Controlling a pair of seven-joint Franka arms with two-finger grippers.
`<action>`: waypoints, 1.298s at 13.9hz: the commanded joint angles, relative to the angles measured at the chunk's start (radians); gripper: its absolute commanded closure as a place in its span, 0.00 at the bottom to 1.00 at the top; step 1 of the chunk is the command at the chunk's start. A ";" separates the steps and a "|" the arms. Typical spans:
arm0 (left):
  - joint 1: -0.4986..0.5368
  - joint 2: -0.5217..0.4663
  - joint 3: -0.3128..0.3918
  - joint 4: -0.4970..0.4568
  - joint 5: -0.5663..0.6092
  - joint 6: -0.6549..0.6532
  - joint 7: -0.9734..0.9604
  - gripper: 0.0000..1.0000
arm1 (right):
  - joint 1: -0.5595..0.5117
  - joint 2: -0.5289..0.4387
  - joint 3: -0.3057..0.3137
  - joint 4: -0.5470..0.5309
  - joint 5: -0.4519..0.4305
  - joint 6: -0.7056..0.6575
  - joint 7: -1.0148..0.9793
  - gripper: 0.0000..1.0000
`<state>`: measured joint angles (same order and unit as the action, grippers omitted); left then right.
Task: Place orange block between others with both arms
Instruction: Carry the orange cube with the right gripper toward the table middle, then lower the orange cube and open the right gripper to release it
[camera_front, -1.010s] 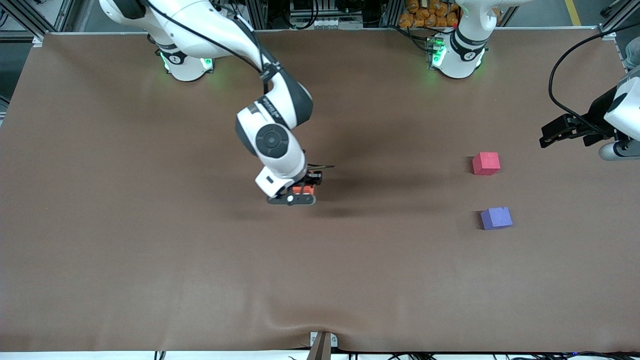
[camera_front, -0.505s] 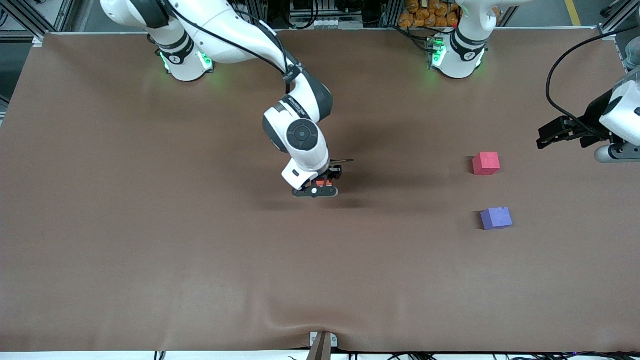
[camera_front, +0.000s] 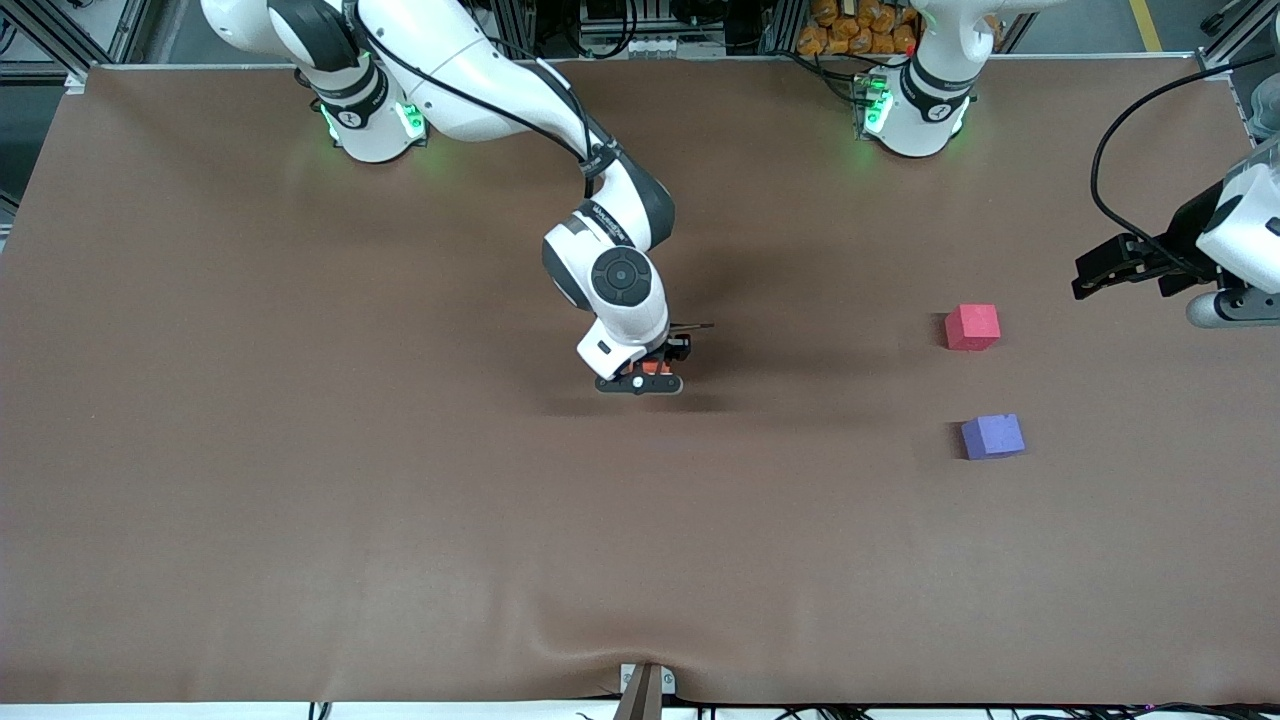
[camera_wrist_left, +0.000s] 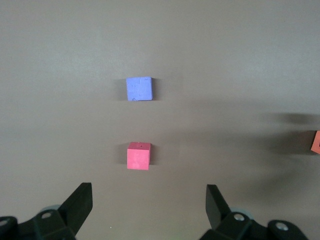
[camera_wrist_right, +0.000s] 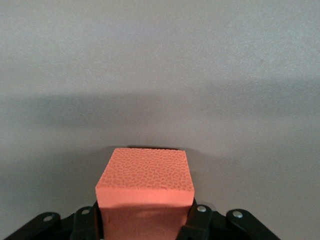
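Note:
My right gripper is shut on the orange block, low over the middle of the brown table. The right wrist view shows the orange block clamped between the two fingers. Toward the left arm's end of the table lie the pinkish-red cube and the purple-blue cube, the purple-blue one nearer the front camera, with a gap between them. My left gripper hangs open at the table's end past the pinkish-red cube. The left wrist view shows the pinkish-red cube, the purple-blue cube and an edge of the orange block.
The brown table cover has a wrinkle near its front edge. A black cable loops above the left gripper. Orange items are stacked past the table's edge by the left arm's base.
My right gripper has carried the orange block toward the left arm's end of the table and a little lower. The left gripper has barely shifted. Both cubes lie unmoved.

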<state>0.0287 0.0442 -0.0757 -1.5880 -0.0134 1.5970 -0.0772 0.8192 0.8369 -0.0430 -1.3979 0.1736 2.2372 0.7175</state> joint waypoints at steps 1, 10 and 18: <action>0.005 0.013 -0.001 0.023 -0.019 -0.017 0.025 0.00 | 0.017 0.039 -0.012 0.034 -0.005 0.030 0.020 0.95; 0.011 0.011 -0.001 0.025 -0.017 -0.017 0.025 0.00 | 0.005 -0.013 -0.015 0.033 -0.023 0.018 0.019 0.00; 0.007 0.013 -0.003 0.025 -0.019 -0.017 0.024 0.00 | -0.115 -0.180 -0.020 0.025 -0.029 -0.203 -0.028 0.00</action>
<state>0.0312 0.0460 -0.0751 -1.5863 -0.0134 1.5970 -0.0771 0.7432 0.7046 -0.0757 -1.3453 0.1567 2.0822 0.7126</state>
